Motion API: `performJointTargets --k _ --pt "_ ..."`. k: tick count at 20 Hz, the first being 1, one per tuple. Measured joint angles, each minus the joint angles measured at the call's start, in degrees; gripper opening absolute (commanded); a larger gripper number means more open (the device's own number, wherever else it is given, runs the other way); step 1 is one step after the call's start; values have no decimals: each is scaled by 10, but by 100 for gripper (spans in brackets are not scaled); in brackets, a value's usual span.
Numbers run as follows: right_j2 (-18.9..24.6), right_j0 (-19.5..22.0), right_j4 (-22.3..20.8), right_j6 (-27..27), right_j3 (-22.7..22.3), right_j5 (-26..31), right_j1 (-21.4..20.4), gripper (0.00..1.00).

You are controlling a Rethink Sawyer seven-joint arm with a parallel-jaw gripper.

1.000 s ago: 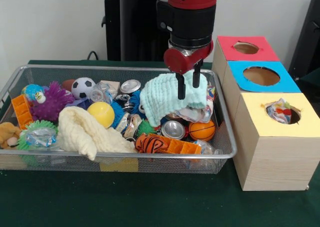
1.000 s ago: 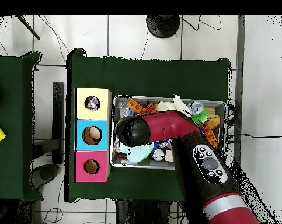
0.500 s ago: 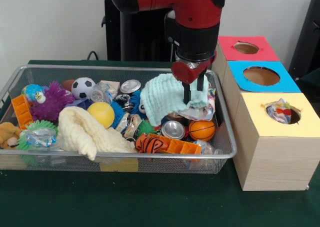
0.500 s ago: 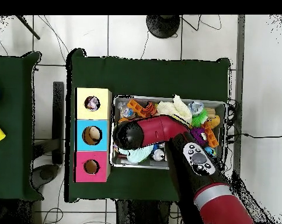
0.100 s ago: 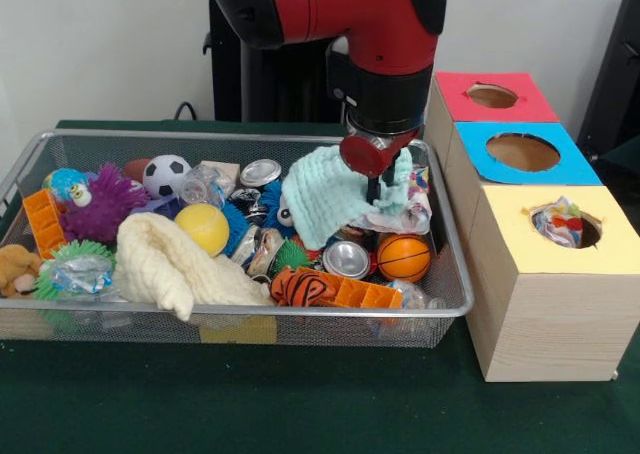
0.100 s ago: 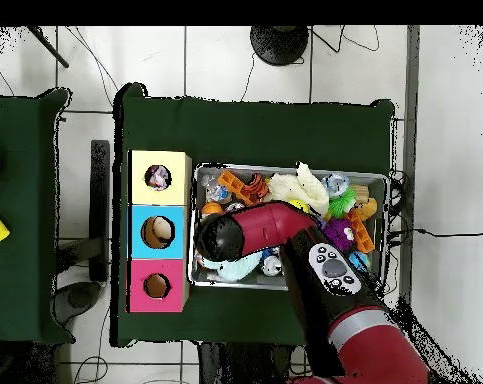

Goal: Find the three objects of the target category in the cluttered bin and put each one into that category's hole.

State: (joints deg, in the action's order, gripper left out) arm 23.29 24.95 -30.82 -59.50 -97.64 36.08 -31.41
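The red and black gripper [image 5: 378, 186] has sunk lower into the pale green knitted cloth [image 5: 325, 196]; whether its fingers are apart cannot be told

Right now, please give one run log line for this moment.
gripper: down on mint green cloth | state: unclear | wire mesh bin: cluttered

Bin [image 5: 30, 169] packed wall to wall, no bare floor. Arm [image 5: 385, 54] blocks the right end over the mint cloth [image 5: 325, 194]. Left end open from above (cream cloth [image 5: 170, 264] piled high). Yellow hole [image 5: 562, 224] stuffed; blue hole [image 5: 523, 152] and red hole [image 5: 492, 96] open.
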Motion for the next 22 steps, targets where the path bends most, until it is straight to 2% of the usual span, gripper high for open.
performJointTargets --k 8,12,18,19,21,22 --pt "1 0 -2 0 -1 -17 -7 0" --pt "4 7 10 0 -2 -14 -34 0" --pt "10 30 34 0 3 28 -88 0" --pt "13 43 40 0 9 50 -103 0" --pt "14 48 41 0 12 59 -108 0" --pt "21 66 42 0 21 78 -118 0"
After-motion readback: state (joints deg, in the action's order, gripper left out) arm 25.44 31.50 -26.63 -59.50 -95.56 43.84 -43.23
